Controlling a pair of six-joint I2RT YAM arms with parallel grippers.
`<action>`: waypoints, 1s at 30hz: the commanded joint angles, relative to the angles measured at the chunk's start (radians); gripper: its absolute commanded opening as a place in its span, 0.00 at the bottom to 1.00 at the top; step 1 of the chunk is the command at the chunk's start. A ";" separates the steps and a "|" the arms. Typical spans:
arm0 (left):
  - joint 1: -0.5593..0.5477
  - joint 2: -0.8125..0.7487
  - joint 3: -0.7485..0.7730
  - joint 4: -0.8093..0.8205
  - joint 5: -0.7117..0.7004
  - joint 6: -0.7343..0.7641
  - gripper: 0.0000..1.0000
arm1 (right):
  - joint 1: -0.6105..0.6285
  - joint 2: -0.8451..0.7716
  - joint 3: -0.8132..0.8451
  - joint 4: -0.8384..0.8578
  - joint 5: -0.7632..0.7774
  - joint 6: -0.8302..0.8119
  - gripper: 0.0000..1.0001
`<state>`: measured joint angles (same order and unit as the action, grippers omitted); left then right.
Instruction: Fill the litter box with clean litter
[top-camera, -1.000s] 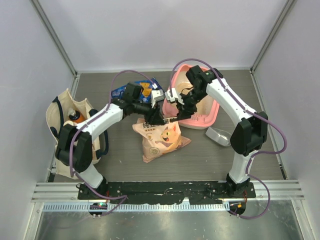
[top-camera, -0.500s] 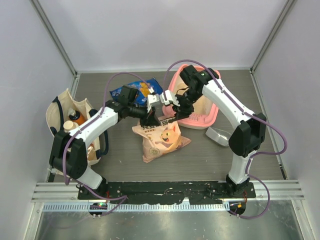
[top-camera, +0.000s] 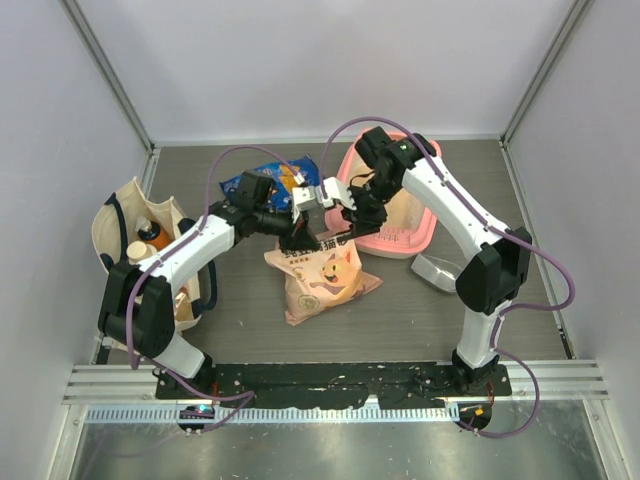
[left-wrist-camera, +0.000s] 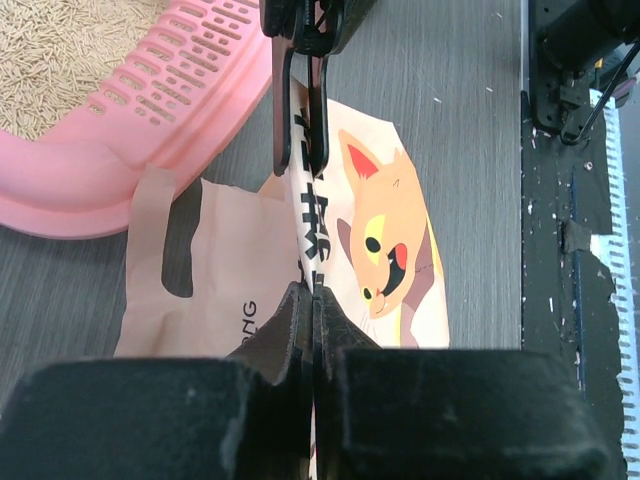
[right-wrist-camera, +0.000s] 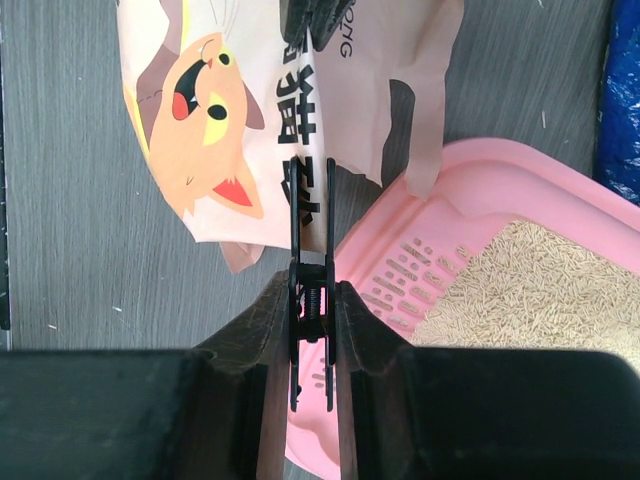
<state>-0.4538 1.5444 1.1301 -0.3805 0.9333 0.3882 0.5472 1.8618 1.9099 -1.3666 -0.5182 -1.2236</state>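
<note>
The pink litter box stands at the back right, with pale clean litter inside it and a slotted ledge at its near end. The cat-printed litter bag lies in front of it. My left gripper is shut on the bag's upright folded top edge. My right gripper is shut on a black spring clip. The clip's two prongs stand astride that same edge, opposite my left fingers.
A blue chip bag lies behind the left arm. A cream tote bag with bottles stands at the left edge. A grey scoop rests right of the litter bag. The black base rail runs along the near edge.
My left gripper has closed on the bag's top edge. The left arm has shifted slightly left, and the right one has risen slightly, bringing the clip with it.
</note>
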 joint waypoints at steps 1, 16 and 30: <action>-0.008 -0.014 0.016 0.026 0.002 -0.054 0.00 | 0.045 0.016 0.070 -0.140 0.021 0.010 0.02; 0.046 -0.085 -0.039 -0.083 0.010 0.011 0.39 | 0.095 0.050 0.067 -0.140 0.024 0.015 0.02; 0.079 -0.167 -0.150 -0.030 -0.086 -0.066 0.47 | 0.112 0.089 0.100 -0.138 0.007 0.029 0.02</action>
<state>-0.3790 1.4235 0.9928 -0.4084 0.8936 0.3557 0.6273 1.9343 1.9678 -1.3628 -0.4992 -1.1893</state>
